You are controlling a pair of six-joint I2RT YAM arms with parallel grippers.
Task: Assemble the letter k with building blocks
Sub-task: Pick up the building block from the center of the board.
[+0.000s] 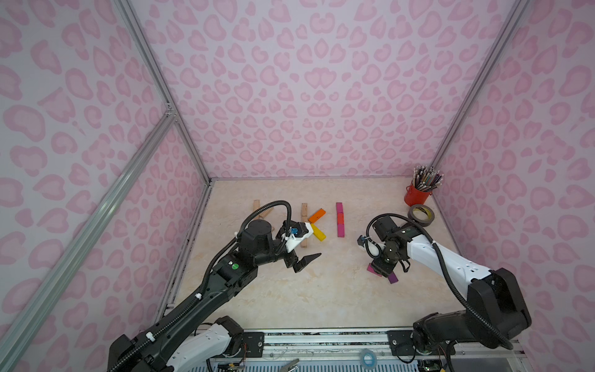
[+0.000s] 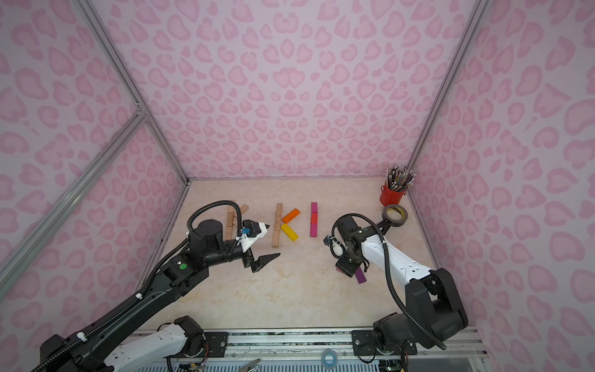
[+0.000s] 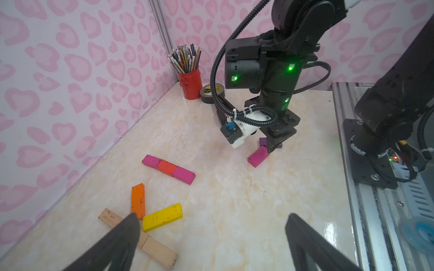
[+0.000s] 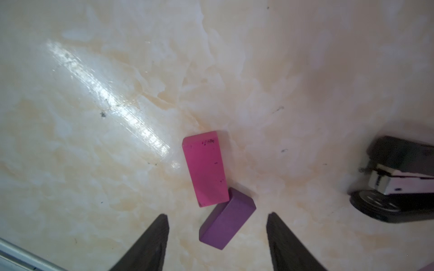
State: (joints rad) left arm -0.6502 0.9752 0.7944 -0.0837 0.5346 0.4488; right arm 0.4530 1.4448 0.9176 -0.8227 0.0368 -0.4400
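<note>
Resting on the bench (image 4: 94, 164), a purple block (image 4: 226, 219) lies between the right jaws, which stand released to either side of it, neither fingertip (image 4: 152, 239) touching it. Just ahead of the tips, a magenta block (image 4: 206, 169) touches the purple one end to corner, the pair forming a bent line. Off to one side of these jaws lies a black stapler (image 4: 397, 183). Farther out, between the two arms, a straight row of magenta, red and magenta blocks (image 1: 339, 219) lies flat. The left jaws hang spread wide over bare bench, grasping nothing. Just beyond them a line of plain wooden bars (image 2: 277, 225) has an orange block (image 2: 290, 215) and a yellow block (image 2: 288, 232) branching off it. More plain bars (image 2: 229, 222) show partly behind the left arm. A red cup of pencils (image 1: 416, 195) and a tape roll (image 1: 421, 214) stand behind the right arm.
</note>
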